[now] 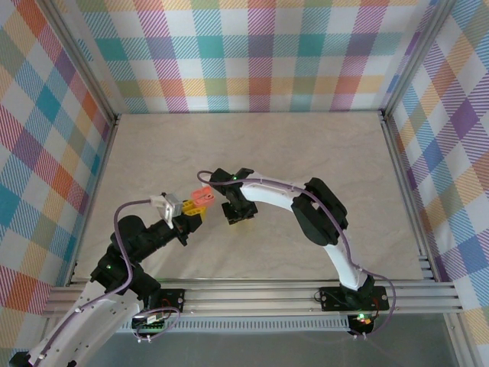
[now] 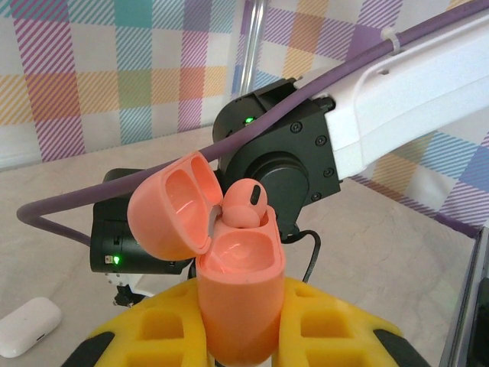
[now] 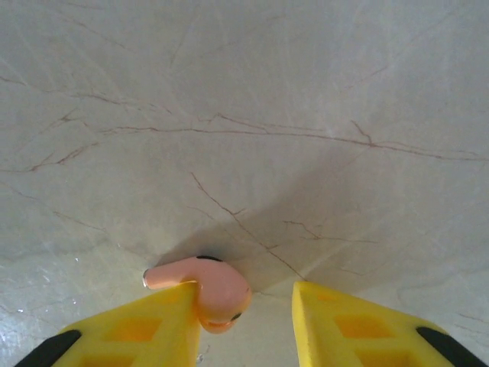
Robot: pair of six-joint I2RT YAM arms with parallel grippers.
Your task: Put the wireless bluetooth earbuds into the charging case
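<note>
Left wrist view: our left tool (image 2: 241, 336) clamps the open pink case (image 2: 237, 267), one earbud (image 2: 244, 205) seated inside. Near the case, our right tool (image 3: 244, 313) stands apart, a loose earbud (image 3: 206, 290) touching one finger; light and slick, we judge, so grip its bulb.

Left wrist view: the salmon charging case (image 2: 238, 306) runs off the bottom edge, its base buried between the jaws of the left gripper (image 2: 241, 340). The salmon earbud (image 2: 246, 205) seated in it hides its stem. A white case (image 2: 27, 327) at lower left is clipped by the frame's edge. Right wrist view: the lower-left jaw of the right gripper (image 3: 244, 294) covers part of a second salmon earbud (image 3: 208, 287).
</note>
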